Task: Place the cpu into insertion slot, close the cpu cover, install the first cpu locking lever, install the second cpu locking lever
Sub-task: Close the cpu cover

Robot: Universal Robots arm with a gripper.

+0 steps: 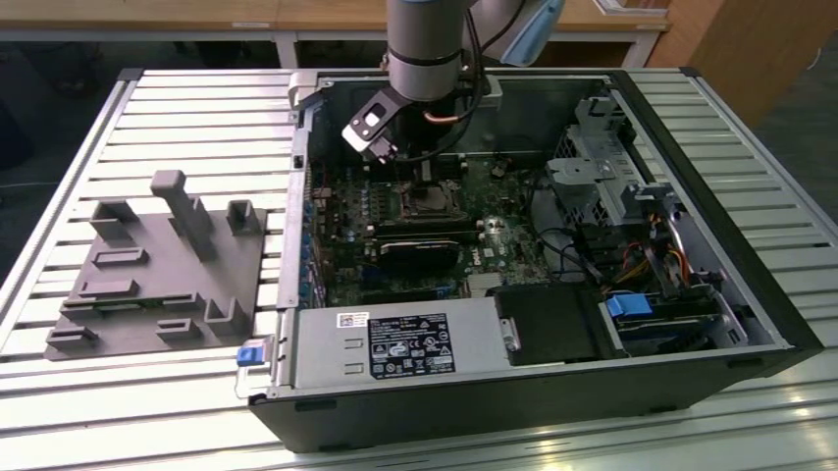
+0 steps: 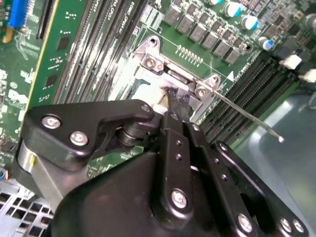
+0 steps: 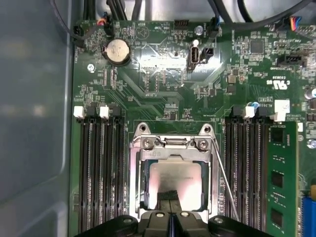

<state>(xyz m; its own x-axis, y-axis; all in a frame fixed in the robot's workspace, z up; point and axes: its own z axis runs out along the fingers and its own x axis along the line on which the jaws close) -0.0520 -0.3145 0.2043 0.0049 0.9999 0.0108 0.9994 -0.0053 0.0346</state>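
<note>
The cpu (image 3: 180, 175) is seated in the insertion slot (image 3: 145, 190), directly beneath the gripper (image 3: 169, 195). Its fingers are pressed together with nothing between them, the tips resting on or just above the chip's face. The cpu cover (image 3: 173, 154) appears lowered around the chip, though this cannot be confirmed. A locking lever (image 2: 247, 116) is left sprung free, angling away beside the fingers, so latching is judged outstanding. Memory slots (image 3: 101, 177) flank the gripper on both sides, obstructing nothing.

Pincer (image 1: 422, 169) low over the insertion slot (image 1: 426, 204)
</note>
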